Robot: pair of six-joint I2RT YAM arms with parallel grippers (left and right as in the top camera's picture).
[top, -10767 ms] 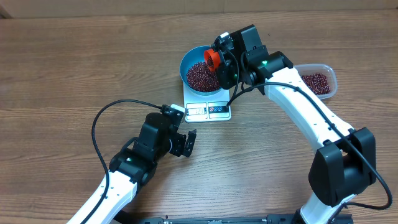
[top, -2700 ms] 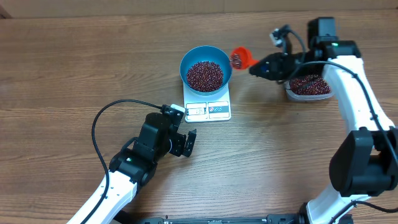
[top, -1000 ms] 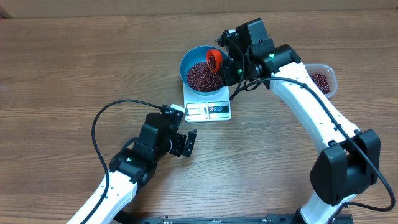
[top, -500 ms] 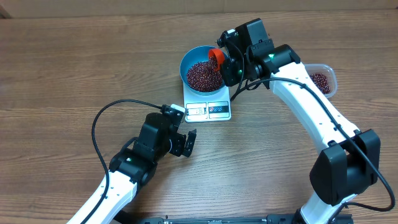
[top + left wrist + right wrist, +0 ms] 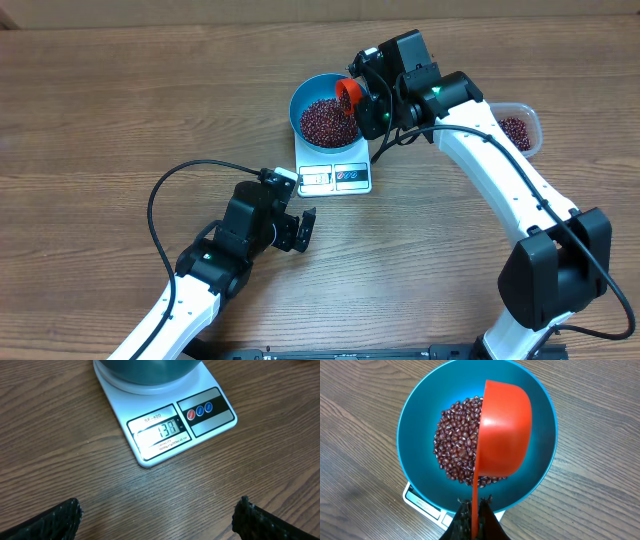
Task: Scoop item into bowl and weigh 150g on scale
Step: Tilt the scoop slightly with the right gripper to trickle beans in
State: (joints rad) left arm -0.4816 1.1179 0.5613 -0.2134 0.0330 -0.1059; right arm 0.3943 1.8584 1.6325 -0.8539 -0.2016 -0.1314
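The blue bowl (image 5: 330, 112) (image 5: 420, 430) stands on the white scale (image 5: 334, 176) (image 5: 165, 430) and holds a heap of dark red-brown beans (image 5: 326, 121) (image 5: 460, 445). My right gripper (image 5: 366, 100) (image 5: 475, 510) is shut on the handle of a red scoop (image 5: 347, 92) (image 5: 502, 440), which is tipped on its side over the bowl's right part. The scale's display (image 5: 162, 430) shows lit digits. My left gripper (image 5: 302, 228) (image 5: 157, 520) hangs open and empty over bare wood just in front of the scale.
A clear plastic tub (image 5: 518, 127) with more beans stands at the right, partly behind the right arm. A black cable (image 5: 170, 185) loops over the table beside the left arm.
In the last second the scoop has tipped further over the bowl. Earlier the right arm fetched beans from the tub and came back. The left arm has stayed still.
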